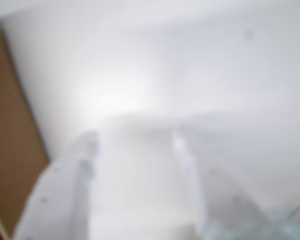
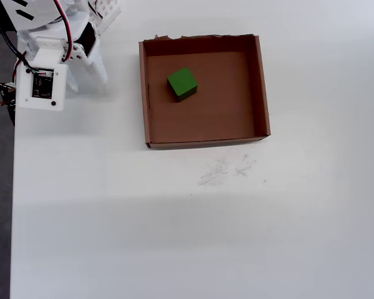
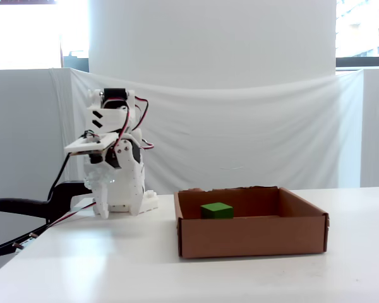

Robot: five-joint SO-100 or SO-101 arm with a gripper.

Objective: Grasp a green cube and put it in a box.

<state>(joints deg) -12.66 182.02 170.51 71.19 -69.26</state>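
The green cube (image 2: 182, 83) lies inside the box (image 2: 263, 87), in its upper left part, and touches no wall. In the fixed view the cube (image 3: 216, 210) shows just above the box's front wall (image 3: 252, 237). My gripper (image 2: 87, 75) is folded back at the arm's base, left of the box and well apart from it. In the wrist view the gripper (image 1: 135, 140) is blurred; its two white fingers stand apart with bare white table between them and hold nothing. In the fixed view the gripper (image 3: 107, 205) points down at the table.
The white arm base (image 3: 117, 189) stands at the table's far left corner, with cables and a black clamp (image 3: 25, 208) off the left edge. Faint pencil marks (image 2: 227, 169) lie below the box. A blurred brown surface (image 1: 10, 150) fills the wrist view's left edge.
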